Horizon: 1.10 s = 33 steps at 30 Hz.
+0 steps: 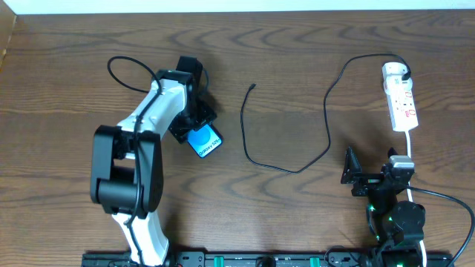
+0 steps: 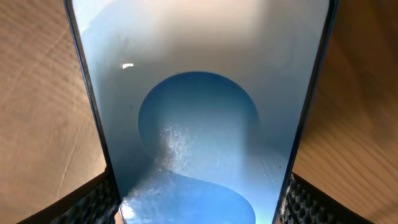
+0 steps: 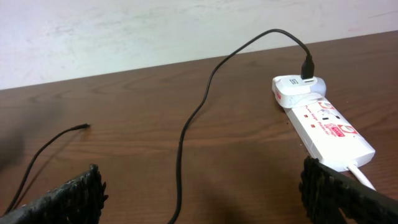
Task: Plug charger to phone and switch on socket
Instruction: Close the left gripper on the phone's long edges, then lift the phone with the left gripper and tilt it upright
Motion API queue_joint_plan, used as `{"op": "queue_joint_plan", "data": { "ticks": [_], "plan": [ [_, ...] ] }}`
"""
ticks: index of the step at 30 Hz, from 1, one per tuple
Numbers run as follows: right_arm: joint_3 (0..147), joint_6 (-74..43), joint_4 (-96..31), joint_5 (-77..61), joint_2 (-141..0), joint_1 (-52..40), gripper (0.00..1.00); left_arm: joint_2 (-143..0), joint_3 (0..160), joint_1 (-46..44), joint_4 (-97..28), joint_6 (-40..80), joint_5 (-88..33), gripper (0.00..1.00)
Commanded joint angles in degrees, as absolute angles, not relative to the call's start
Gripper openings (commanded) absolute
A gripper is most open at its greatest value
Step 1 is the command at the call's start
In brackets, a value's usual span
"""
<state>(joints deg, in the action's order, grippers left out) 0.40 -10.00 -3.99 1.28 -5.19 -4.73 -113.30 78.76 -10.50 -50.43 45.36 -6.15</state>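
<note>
Brown wood table (image 1: 297,67) | left gripper (image 1: 195,124) pinching phone (image 1: 203,141) edges, mid-left | right gripper (image 3: 202,196) spread wide, lower right | imo slick phone could twist, charger (image 1: 326,111) tip misses port

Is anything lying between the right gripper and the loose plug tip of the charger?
No other object. Only the charger's own cable crosses the bare table between the open right gripper and the plug tip.
</note>
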Motion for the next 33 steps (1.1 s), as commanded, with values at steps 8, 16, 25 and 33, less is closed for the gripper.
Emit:
{"op": "queue_joint_plan", "data": {
  "ticks": [8, 16, 25, 33],
  "plan": [
    [0.3, -10.2, -4.2, 1.3, -4.9, -4.8, 0.99, -109.6, 79.0, -7.6, -51.8, 42.5, -16.7, 0.75],
    [0.3, -10.2, -4.2, 1.3, -4.9, -4.8, 0.99, -109.6, 79.0, -1.4, -51.8, 42.5, -27.4, 0.75],
    [0.3, -10.2, -4.2, 1.3, -4.9, -4.8, 0.99, -109.6, 79.0, 2.9, -51.8, 46.5, -39.5, 0.75],
    [0.3, -10.2, -4.2, 1.3, -4.9, -4.8, 0.99, -109.6, 79.0, 3.2, -51.9, 57.3, -41.6, 0.75]
  ]
}}
